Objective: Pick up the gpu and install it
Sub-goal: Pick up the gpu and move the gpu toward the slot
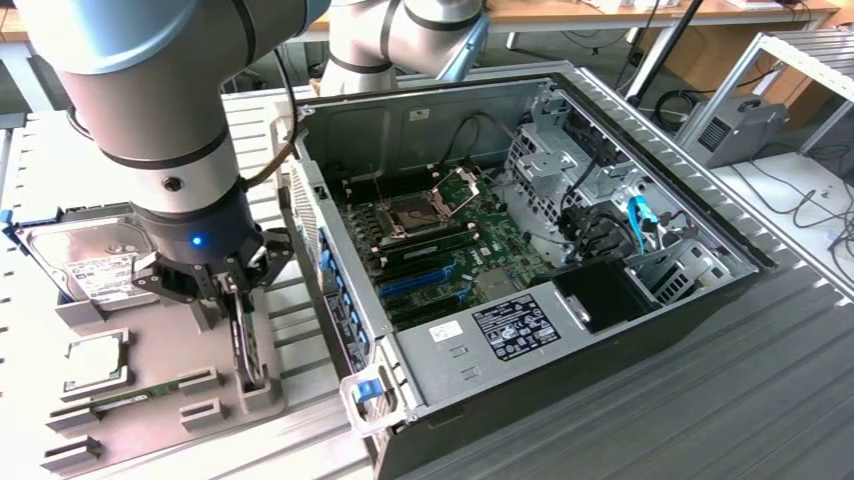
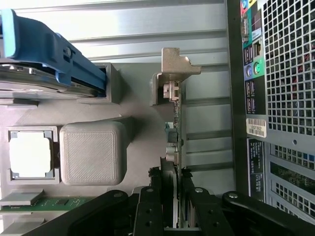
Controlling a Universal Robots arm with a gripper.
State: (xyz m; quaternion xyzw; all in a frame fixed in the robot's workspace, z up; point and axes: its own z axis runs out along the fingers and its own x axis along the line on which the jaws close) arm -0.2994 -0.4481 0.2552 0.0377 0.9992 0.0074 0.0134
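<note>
**Ribbed metal bench (image 1: 747,400): gripper (image 1: 230,292) clamped on the gpu (image 1: 246,345) in its holder**

We saw an open computer case (image 1: 641,390) lying on the bench with its motherboard (image 1: 454,250) facing up. A grey holder tray (image 1: 150,322) lay just beside it, on the exterior view's left, and the arm stood over that tray. The gpu stood on its long edge in the tray's slots, on the side nearest the case. The gripper came down on it from above, its jaws pressed against the card's two faces.

In the wrist view we made out the black fingers (image 2: 148,209) pinching the card at its cooler. At the card's other end the silver end bracket (image 2: 176,61) sat in a grey slot post. We could not tell whether the card was lifted clear of its slots. In the exterior view its lower edge looked seated in them.

Other parts sat in the same tray:
- a hard drive (image 1: 91,262) with a white label, in a blue carrier (image 2: 54,54), to the exterior view's left of the gripper
- a square processor (image 1: 91,362) in its pocket
- a narrow green memory stick (image 1: 140,392) near the processor

The case's perforated rear panel (image 2: 290,73) ran alongside the card, apart from it.
</note>
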